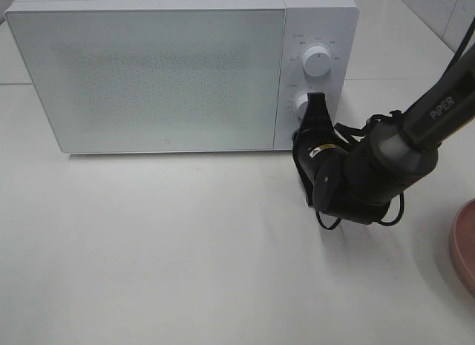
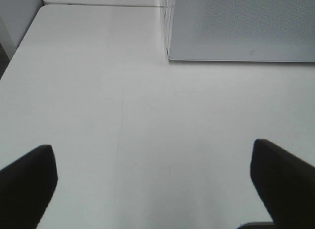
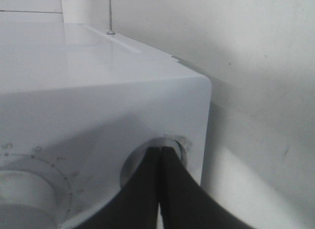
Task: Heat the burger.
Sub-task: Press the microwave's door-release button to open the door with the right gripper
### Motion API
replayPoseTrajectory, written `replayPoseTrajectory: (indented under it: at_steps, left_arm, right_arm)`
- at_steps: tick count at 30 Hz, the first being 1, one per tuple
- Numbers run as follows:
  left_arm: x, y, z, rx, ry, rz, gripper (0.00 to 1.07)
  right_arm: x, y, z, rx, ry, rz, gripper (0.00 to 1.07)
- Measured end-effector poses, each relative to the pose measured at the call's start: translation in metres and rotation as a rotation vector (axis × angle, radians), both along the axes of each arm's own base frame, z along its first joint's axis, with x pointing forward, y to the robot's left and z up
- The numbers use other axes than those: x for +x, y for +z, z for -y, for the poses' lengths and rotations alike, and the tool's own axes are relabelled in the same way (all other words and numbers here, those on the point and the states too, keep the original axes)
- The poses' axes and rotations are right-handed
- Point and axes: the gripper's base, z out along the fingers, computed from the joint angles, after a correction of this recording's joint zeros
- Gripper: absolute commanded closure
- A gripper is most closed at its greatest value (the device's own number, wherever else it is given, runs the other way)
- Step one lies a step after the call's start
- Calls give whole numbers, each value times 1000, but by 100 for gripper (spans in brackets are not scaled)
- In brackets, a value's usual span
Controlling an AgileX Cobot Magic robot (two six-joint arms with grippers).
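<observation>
- Right gripper (image 3: 160,151): the two dark fingers (image 3: 142,184) are pressed together with only a hairline seam between them. Their tips sit right up against the lower knob (image 1: 303,104) of the microwave (image 1: 148,18).
- From the high camera, that gripper points straight into the control panel. Its black arm (image 1: 371,167) reaches in from the right, low over the table (image 1: 148,248).
- The upper knob (image 1: 319,61) sits just above the fingertips, and nothing touches it.
- The microwave door (image 1: 148,74) is shut. The front is frosted and speckled, and nothing shows through it.
- The burger shows in none of the three views, so where it lies relative to either set of fingers cannot be told.
- Left gripper (image 2: 155,184): fingers spread wide, one dark tip at each side of its wrist view, nothing between them. It hovers over bare white table, with the microwave's lower front corner ahead and apart from it.
- A pink plate (image 1: 466,245) peeks in at the table's right edge with only its rim showing, beside the right arm and well apart from the fingertips.
</observation>
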Motion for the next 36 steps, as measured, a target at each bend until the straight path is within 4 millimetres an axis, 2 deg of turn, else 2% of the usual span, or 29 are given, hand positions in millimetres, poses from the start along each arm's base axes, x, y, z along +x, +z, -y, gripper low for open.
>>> replayPoseTrajectory:
  at_steps: [14,36]
  left_arm:
    - [0,0,0,0,0,0,7]
    - [0,0,0,0,0,0,7]
  right_arm:
    - [13,-1,-11,9,-60,9,107]
    - [12,3,-10,17,-43,-40,107]
